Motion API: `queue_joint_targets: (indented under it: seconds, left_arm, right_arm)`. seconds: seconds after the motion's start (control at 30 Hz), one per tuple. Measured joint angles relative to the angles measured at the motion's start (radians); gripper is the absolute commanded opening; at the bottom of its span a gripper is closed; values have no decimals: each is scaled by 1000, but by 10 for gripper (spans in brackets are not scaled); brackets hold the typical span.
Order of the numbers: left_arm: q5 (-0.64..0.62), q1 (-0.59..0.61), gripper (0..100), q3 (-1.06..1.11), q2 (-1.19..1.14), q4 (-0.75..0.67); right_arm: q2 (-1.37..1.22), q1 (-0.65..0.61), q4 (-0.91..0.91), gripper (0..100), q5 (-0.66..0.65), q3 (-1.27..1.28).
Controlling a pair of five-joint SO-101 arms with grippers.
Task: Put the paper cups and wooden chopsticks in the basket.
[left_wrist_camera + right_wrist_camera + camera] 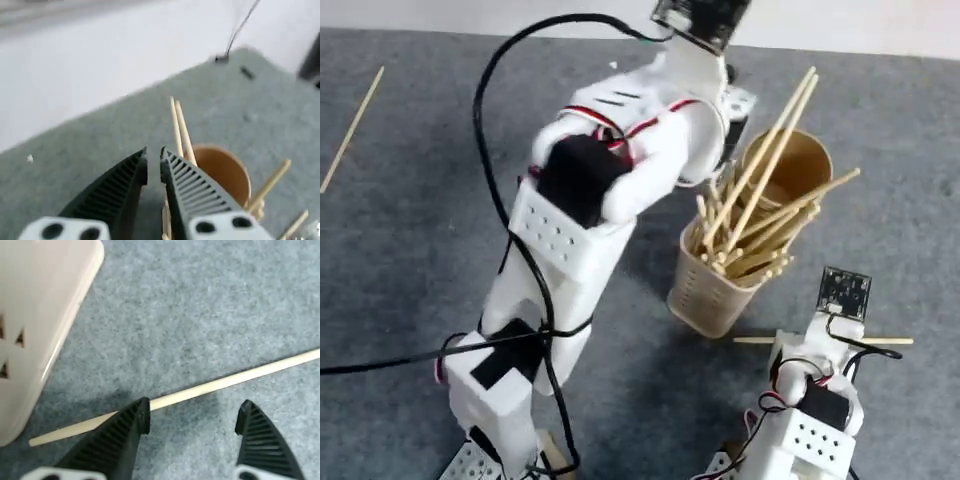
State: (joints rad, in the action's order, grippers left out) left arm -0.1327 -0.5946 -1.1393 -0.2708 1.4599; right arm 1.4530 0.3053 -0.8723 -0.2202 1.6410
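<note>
The left arm (620, 170) stretches long across the grey felt-covered bench (420, 250), elbow raised and wrist tipped down. Its left pincer (153, 152) hangs with the two black ribbed jaws drawn almost together, only a thin slit between them. A sliver of wood shows low in that slit, and I cannot tell whether it is gripped. Just beyond the tips, two pale wooden chopsticks (178, 127) rise side by side. Beside them and a little farther from the pincer sits the round brown paper cup (222, 170), mouth open towards the camera.

From above, that cup (800, 160) stands at the far end of the beige perforated plastic basket (705, 295). Whether it is inside the basket or just behind it is not clear. A splayed bundle of wooden chopsticks (750, 240) fills the basket, to the right of the left wrist and nearer the front.

The right arm (810, 430) is folded short and points downward. Its right pincer (195, 410) is spread wide and holds nothing. A single pale wooden chopstick (225, 382) lies flat on the bench just ahead of the gap, passing under one fingertip (142, 415). The basket wall (40, 315) stands near that same finger's side.

A lone thin wooden stick (350, 130) lies well apart from both pincers.
</note>
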Motion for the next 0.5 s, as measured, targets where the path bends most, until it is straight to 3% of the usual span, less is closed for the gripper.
queue_joint_targets:
  seconds: [0.13,0.33,0.5]
  left_arm:
    - [3,-3,67,0,-20,87]
    - [103,-17,66,12,-58,293]
    - [114,-26,66,166,-49,311]
  right_arm:
    - [0,0,0,288,0,0]
    - [0,0,0,288,0,0]
    - [0,0,0,288,0,0]
